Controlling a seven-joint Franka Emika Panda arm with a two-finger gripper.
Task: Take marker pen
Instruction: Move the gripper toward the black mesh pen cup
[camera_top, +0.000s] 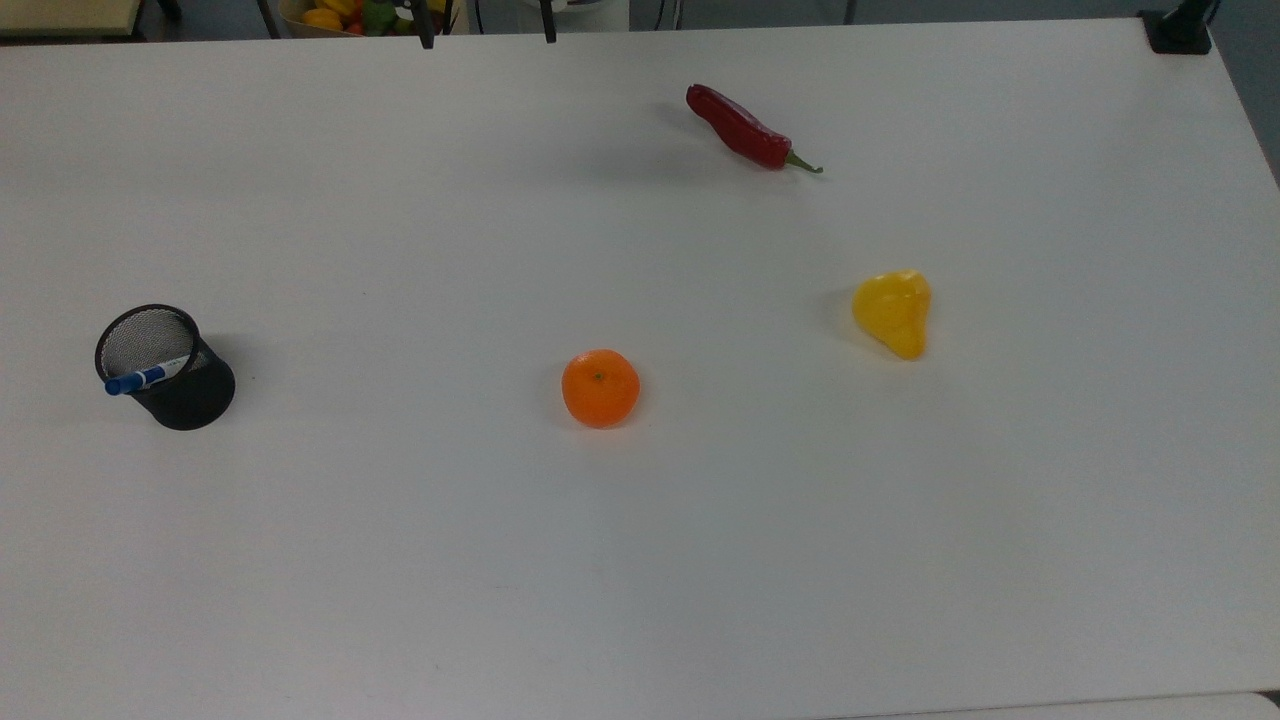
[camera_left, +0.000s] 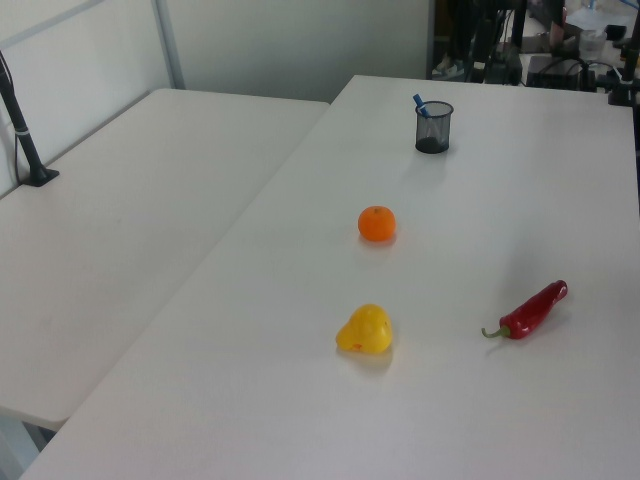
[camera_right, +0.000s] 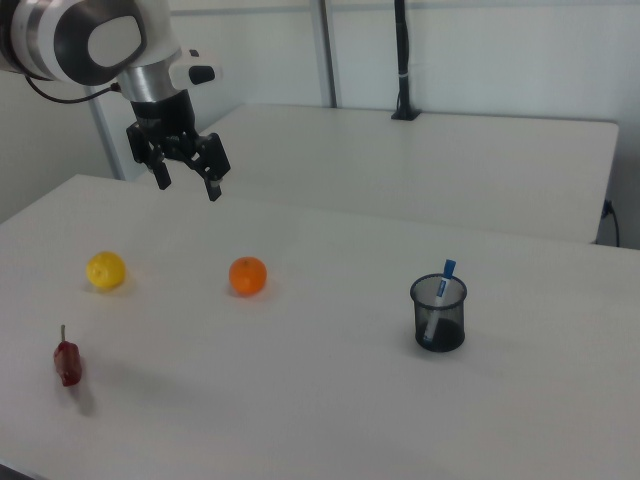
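- Top view: marker pen (camera_top: 147, 377) stands slanted in a black mesh pen cup (camera_top: 180, 385), blue cap over the rim at the top view's left. Best taken by the cap, lifted along its lean.
- Left view: pen tip above the cup rim, far end of the table (camera_left: 560, 180).
- Right view: gripper (camera_right: 187, 172) high above the table's edge, fingers spread and empty, pointing down; cup well apart toward the right view's right.

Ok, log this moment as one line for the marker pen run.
stage: before grasp | gripper: open, raised above table, holding nothing | marker pen: leaning in black mesh cup, blue cap up | orange, untouched
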